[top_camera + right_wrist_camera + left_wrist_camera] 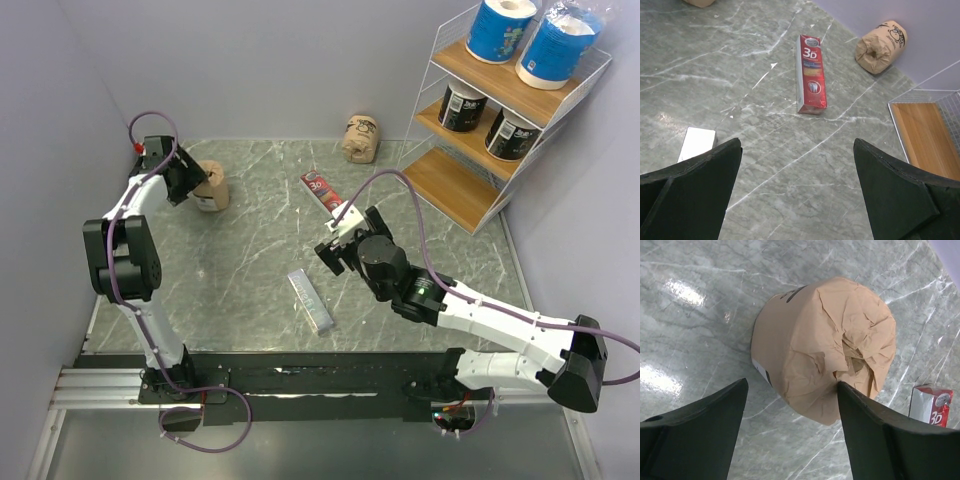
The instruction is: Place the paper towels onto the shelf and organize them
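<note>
Paper towels in three spots: left blue roll (503,28) and right blue roll (556,45) upright side by side on the top tier of the shelf (455,185); left black roll (462,106) and right black roll (512,133) upright on the middle tier; two more rolls out on the surface (240,270). Shelf in the far right corner, white wire frame and light-brown wooden tiers against pale lilac-grey walls (250,60). Far tan roll (361,138) on its side just beside the far wall, near the foot of the shelf. Left tan roll (211,186) on end at far left, crumpled wrap end up. Left gripper (790,385) open at the edge of that left tan roll, one finger touching the wrap and the other just apart from it. Right gripper (797,142) spread wide above mid-surface, pointed toward the far side. Surface a glossy grey-green marble pattern with white veins and bright patches of glare. Red packet (811,75) flat toward the far middle; grey bar (311,300) flat nearer, just left of the right arm. Black rail (300,385) along the near edge under both arm bases.
</note>
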Robot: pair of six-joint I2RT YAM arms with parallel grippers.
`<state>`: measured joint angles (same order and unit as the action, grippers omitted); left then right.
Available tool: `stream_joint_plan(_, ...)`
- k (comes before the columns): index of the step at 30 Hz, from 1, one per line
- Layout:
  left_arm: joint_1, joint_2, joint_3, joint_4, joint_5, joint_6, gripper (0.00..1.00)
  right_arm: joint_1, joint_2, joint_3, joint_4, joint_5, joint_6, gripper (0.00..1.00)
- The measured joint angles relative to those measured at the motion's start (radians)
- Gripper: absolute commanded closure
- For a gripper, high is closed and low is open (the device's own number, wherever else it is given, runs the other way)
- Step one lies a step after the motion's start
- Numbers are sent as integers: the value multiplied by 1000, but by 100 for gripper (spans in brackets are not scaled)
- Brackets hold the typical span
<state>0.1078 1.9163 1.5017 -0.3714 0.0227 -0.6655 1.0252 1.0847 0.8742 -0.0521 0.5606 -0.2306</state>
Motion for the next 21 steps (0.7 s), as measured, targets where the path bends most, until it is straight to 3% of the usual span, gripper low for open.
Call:
stream_joint_plan(5, -5, 16, 29, -16, -4, 37, 12, 0, 7, 0, -2, -3, 14, 1)
stream_joint_plan(13, -71, -31, 54, -50, -108, 219, 12, 0, 7, 0, -17, -4, 28, 1)
stream_joint_plan(21, -115, -68, 229, -92, -80, 378, 15, 0, 3, -16, -23, -4, 28, 0)
